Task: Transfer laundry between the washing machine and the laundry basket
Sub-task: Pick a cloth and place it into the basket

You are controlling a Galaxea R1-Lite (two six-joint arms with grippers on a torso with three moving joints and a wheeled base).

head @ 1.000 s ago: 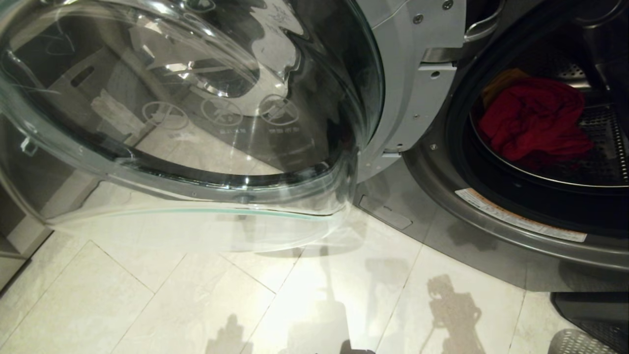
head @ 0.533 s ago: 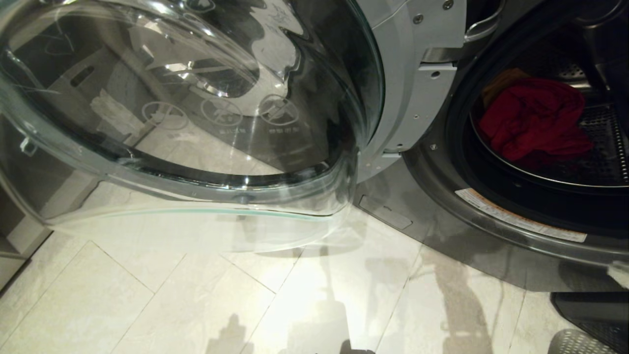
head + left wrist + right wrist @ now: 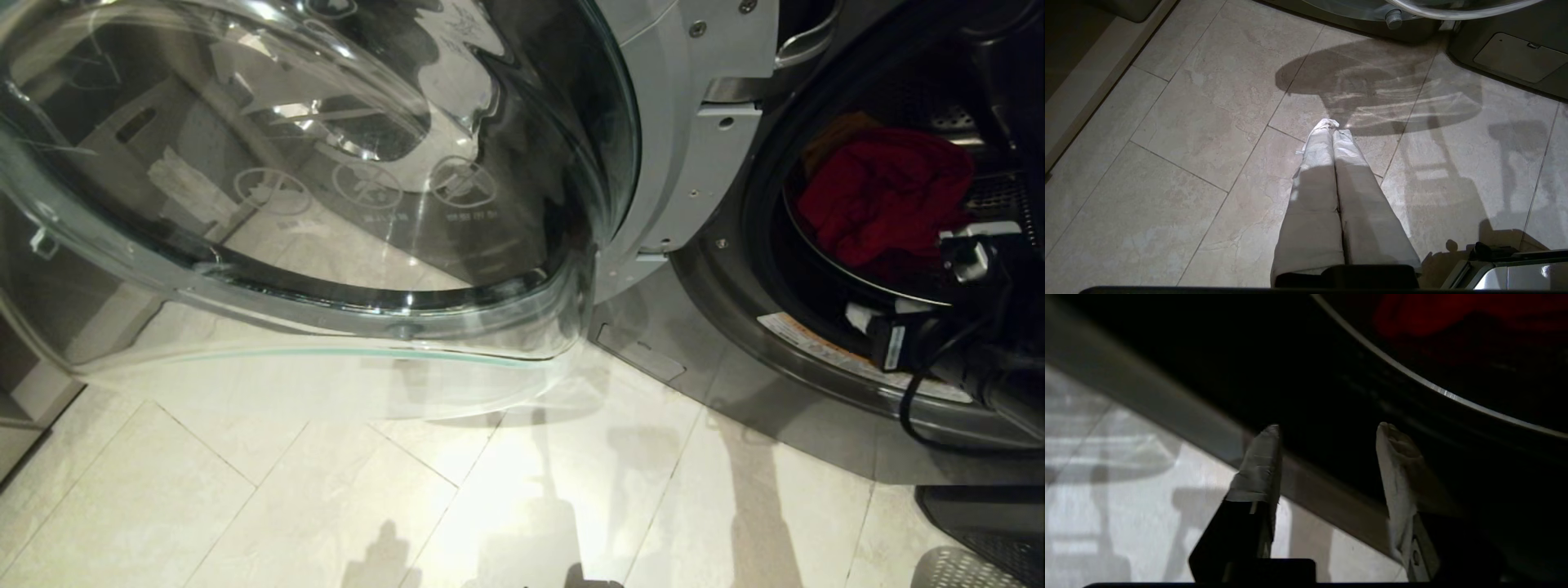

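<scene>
The washing machine stands with its round glass door swung wide open to the left. In its steel drum lies the laundry: a red garment with a yellow-orange one behind it. My right gripper is at the lower lip of the drum mouth, just in front of the red garment. It is open, with nothing between its taped fingers; the red garment lies ahead past the drum rim. My left gripper hangs shut over the floor tiles. I cannot make out the laundry basket for certain.
A perforated rounded edge and a dark object sit at the bottom right corner of the head view. The open door overhangs the pale tiled floor. The machine's lower panel with a small flap is ahead of the left arm.
My right arm has come up into the head view from the lower right to the drum mouth, and its gripper has opened. The laundry and left arm have not moved.
</scene>
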